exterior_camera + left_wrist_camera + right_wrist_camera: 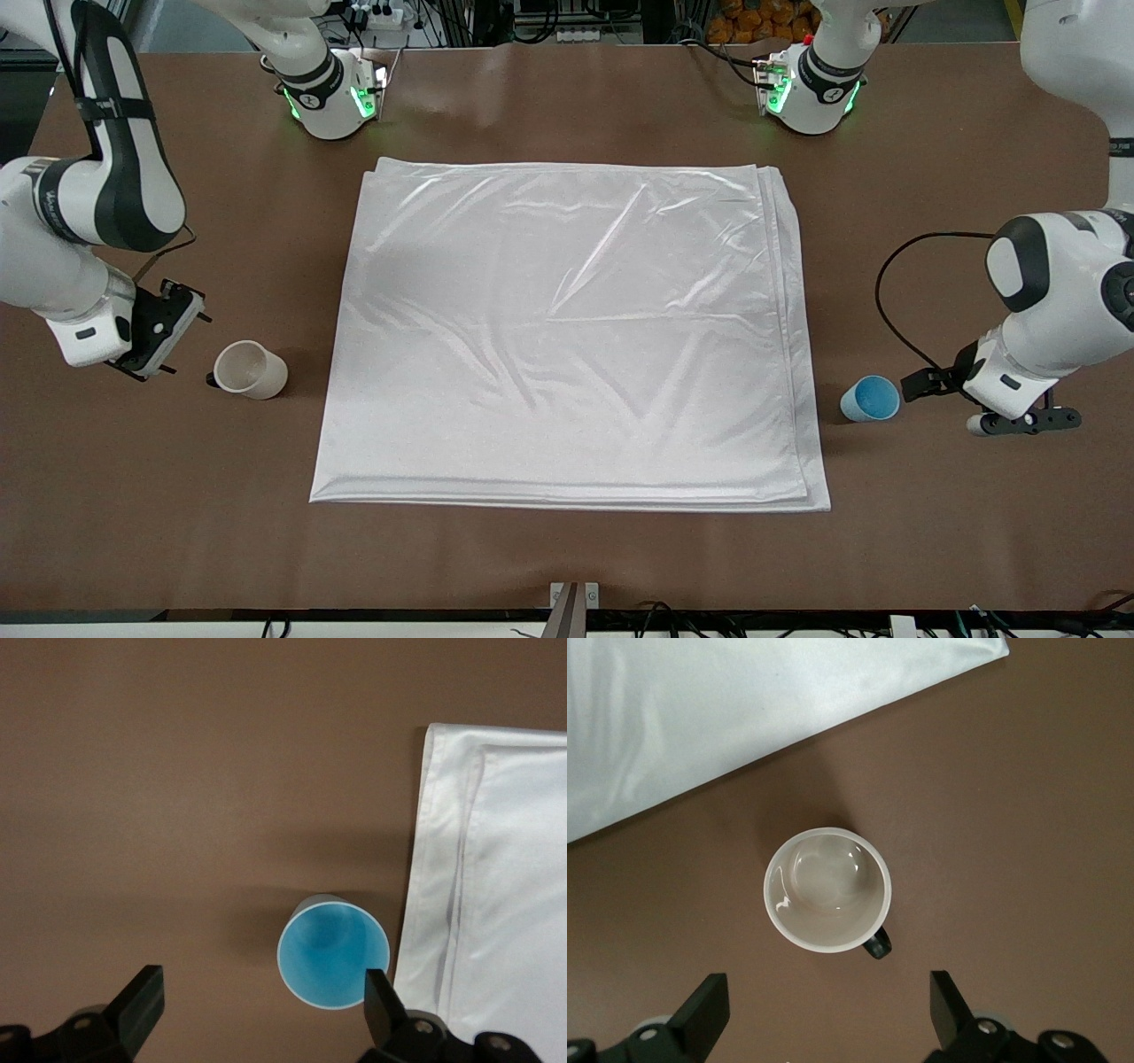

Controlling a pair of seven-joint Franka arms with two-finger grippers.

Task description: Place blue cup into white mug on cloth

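Observation:
The blue cup [870,399] stands upright on the bare table beside the cloth [567,328], toward the left arm's end. My left gripper [1023,422] is open and empty, over the table just beside the cup. In the left wrist view the cup [334,961] shows off-centre by one of the gripper's [261,997] fingers [379,992]. The white mug [251,369] stands on the bare table at the cloth's other edge. My right gripper [173,337] is open and empty over the table beside it. In the right wrist view the mug [827,889] is clear of the open gripper [828,1001].
The brown table [567,549] has bare strips on all sides of the cloth. The cloth's layered edge [443,886] lies close to the blue cup. The cloth's corner [744,700] is near the mug. A black cable [895,292] loops by the left arm.

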